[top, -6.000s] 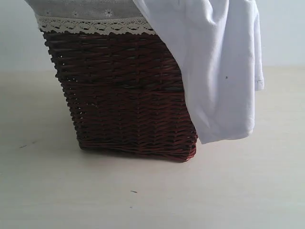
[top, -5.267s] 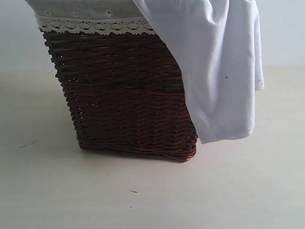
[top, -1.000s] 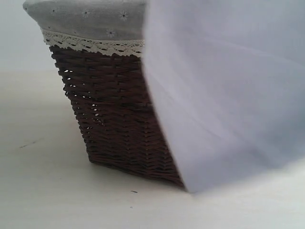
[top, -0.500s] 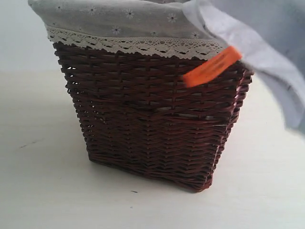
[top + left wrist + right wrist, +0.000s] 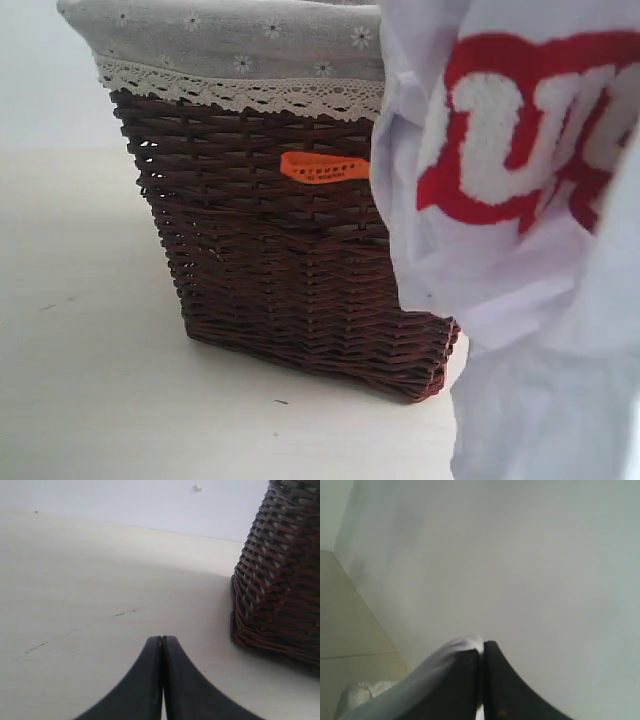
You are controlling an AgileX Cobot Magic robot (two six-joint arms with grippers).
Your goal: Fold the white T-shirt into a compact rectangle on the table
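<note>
Currently the right tool (image 5: 482, 647) is fully closed, pinching white cloth of the shirt (image 5: 520, 300). The shirt hangs at the right of the scene, covering the right side of the basket (image 5: 270, 270), red-outlined lettering outward and lower edge out of view. The left tool (image 5: 161, 641) is fully closed and empty, low over the counter (image 5: 100, 400) near the basket.

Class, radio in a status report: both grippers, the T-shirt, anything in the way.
Left gripper shut, empty, near basket. Right gripper shut on white T-shirt. Shirt hanging, unfolded, beside basket. Basket on table may obstruct.
</note>
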